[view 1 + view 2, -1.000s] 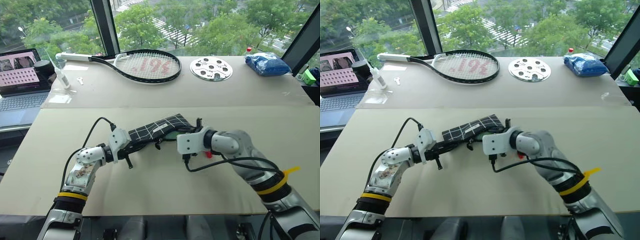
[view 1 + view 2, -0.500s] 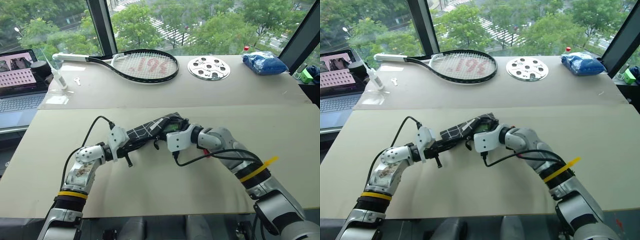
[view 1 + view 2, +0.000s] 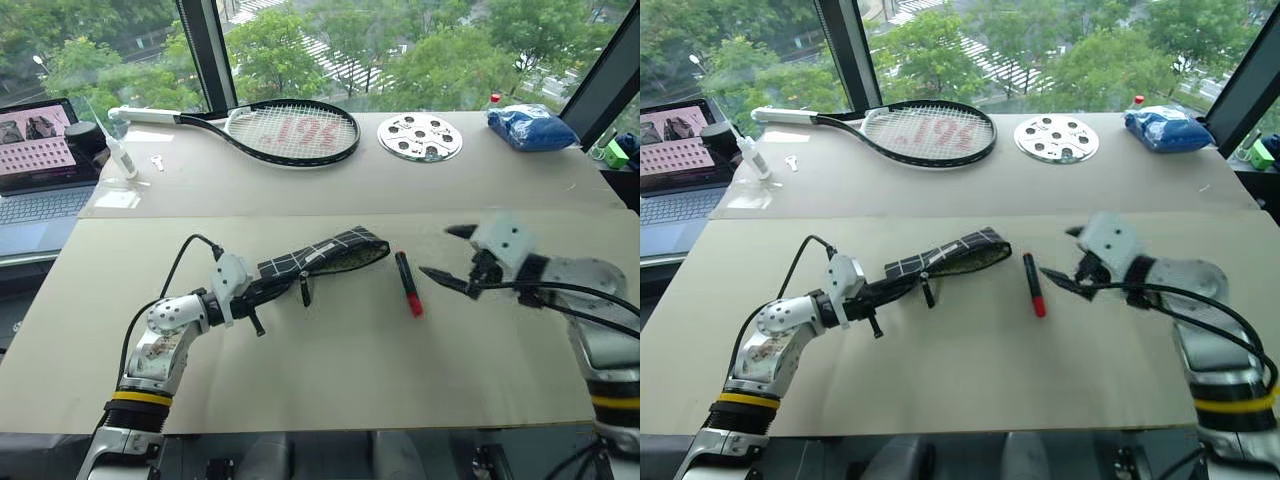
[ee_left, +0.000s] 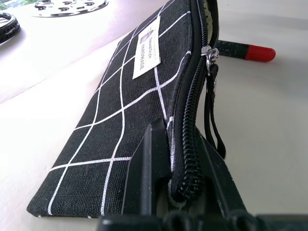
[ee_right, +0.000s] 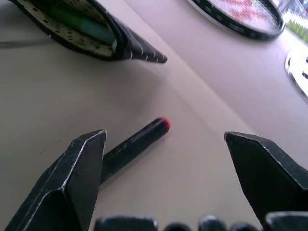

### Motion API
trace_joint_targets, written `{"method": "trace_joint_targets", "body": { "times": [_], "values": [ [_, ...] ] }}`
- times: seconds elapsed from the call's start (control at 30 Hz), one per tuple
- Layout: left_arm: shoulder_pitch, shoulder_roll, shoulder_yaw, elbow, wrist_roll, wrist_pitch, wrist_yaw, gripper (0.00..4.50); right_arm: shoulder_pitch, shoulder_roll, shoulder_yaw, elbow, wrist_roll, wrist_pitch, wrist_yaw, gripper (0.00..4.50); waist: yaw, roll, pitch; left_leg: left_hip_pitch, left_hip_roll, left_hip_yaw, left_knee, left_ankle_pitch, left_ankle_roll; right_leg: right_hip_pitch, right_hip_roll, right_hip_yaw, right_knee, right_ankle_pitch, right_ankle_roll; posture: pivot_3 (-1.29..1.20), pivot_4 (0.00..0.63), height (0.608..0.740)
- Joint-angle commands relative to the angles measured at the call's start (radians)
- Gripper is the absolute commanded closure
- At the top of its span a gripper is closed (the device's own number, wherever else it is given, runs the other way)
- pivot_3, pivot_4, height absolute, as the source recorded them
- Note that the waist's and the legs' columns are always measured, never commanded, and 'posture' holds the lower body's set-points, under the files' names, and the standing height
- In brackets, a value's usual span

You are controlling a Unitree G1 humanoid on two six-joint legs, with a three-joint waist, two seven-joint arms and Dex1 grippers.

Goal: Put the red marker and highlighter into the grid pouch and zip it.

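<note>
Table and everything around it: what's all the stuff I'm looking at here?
Pouch: one, black with white grid, mid table, open, one end held in the left tool.
Highlighter: one, green, inside the pouch's open mouth.
Marker: one, black with red cap, lying on the table right of the pouch.
Racket: one, black frame, far side of the table.
Disc: one, silver with holes, right of the racket.
Bag: one, blue, far right corner.
Laptop: one, open, far left.
Table: one, beige.
Left tool: black, shut on the pouch's end.
Right tool: black, open, right of the marker.
</note>
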Motion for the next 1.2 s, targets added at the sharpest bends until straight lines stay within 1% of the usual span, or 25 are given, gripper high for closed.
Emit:
{"method": "trace_joint_targets", "body": {
  "times": [0.03,0.1,0.17,0.3,0.53,0.7,0.73,0.8,0.87,1.07,1.17,1.2],
  "values": [
    [-0.025,0.001,0.016,-0.007,-0.021,-0.006,-0.001,4.5,0.01,0.056,-0.047,-0.123,0.049,0.245,-0.136,0.13,0.002,0.0,0.0,0.0,0.0,0.0,0.0,0.0,0.0,0.0,0.0,0.0,0.001,0.0,0.0,0.0,0.15,0.74],
    [-0.029,-0.002,0.016,-0.003,-0.021,-0.007,0.0,4.5,0.003,0.154,-0.044,-0.216,0.094,0.42,-0.228,0.13,0.005,0.0,0.0,0.0,0.0,0.0,0.0,0.0,0.0,0.0,0.0,0.0,0.002,0.0,0.0,0.0,0.15,0.74],
    [-0.03,-0.005,0.015,-0.001,-0.02,-0.007,0.001,4.5,-0.023,0.221,-0.051,-0.262,0.116,0.538,-0.294,0.13,0.005,0.0,0.0,0.0,0.001,-0.001,0.0,0.0,-0.001,-0.001,0.001,0.0,0.002,0.0,-0.001,0.0,0.15,0.74],
    [-0.031,-0.011,0.011,-0.003,-0.019,-0.007,0.002,4.5,-0.08,0.287,-0.042,-0.269,0.108,0.67,-0.394,0.13,0.007,0.0,0.0,-0.001,-0.001,-0.001,0.001,0.001,-0.001,-0.001,-0.001,0.0,0.002,0.0,0.0,0.0,0.15,0.74],
    [-0.03,-0.019,0.013,-0.004,-0.015,-0.009,0.008,4.5,-0.077,0.322,0.06,-0.215,0.049,0.716,-0.52,0.13,0.007,0.0,0.0,-0.001,-0.001,-0.001,0.001,0.001,-0.001,-0.001,-0.001,-0.001,0.002,0.0,0.0,0.0,0.15,0.74],
    [-0.024,-0.02,0.016,-0.006,-0.014,-0.011,0.011,4.5,-0.056,0.359,0.105,-0.135,0.007,0.673,-0.58,0.13,0.006,-0.001,-0.001,0.0,-0.001,-0.001,0.001,0.001,-0.001,-0.001,-0.001,-0.001,0.002,0.0,0.0,0.0,0.15,0.74],
    [-0.024,-0.02,0.016,-0.006,-0.014,-0.011,0.012,4.5,-0.054,0.364,0.105,-0.122,0.0,0.659,-0.59,0.64,0.006,-0.003,-0.002,0.0,-0.001,-0.001,0.001,0.001,-0.001,0.0,0.0,-0.001,0.002,0.0,0.0,0.0,0.15,0.74],
    [-0.023,-0.02,0.016,-0.008,-0.014,-0.011,0.013,4.5,-0.048,0.343,0.134,-0.105,-0.025,0.628,-0.597,1.2,0.005,-0.004,-0.003,0.001,-0.001,-0.001,0.001,0.001,-0.001,0.0,0.0,-0.001,0.002,0.0,0.0,0.0,0.15,0.74],
    [-0.021,-0.02,0.017,-0.01,-0.014,-0.011,0.015,4.5,-0.044,0.327,0.132,-0.097,-0.031,0.606,-0.59,1.9,0.005,-0.005,-0.003,0.001,-0.001,-0.001,0.001,0.001,-0.001,0.001,0.0,-0.001,0.002,0.0,0.0,0.0,0.15,0.74],
    [-0.016,-0.02,0.016,-0.013,-0.013,-0.012,0.016,4.5,-0.064,0.286,0.08,-0.09,-0.013,0.571,-0.567,3.92,0.008,-0.005,-0.003,0.001,-0.001,-0.002,0.001,0.001,-0.001,0.001,-0.001,-0.001,0.002,0.0,0.0,0.0,0.15,0.74],
    [-0.018,-0.023,0.012,-0.008,-0.011,-0.016,0.015,4.5,-0.091,0.258,0.052,-0.078,0.001,0.557,-0.544,3.94,0.008,-0.005,-0.003,0.001,-0.001,-0.002,0.001,0.001,-0.001,0.001,-0.001,-0.001,0.002,0.0,0.0,0.0,0.15,0.74],
    [-0.02,-0.025,0.01,-0.005,-0.01,-0.016,0.015,4.5,-0.092,0.215,0.065,-0.086,0.005,0.525,-0.5,3.94,0.008,-0.005,-0.003,0.001,-0.001,-0.001,0.001,0.001,-0.001,0.001,-0.001,-0.001,0.002,0.0,0.0,0.0,0.15,0.74]
  ]
}}
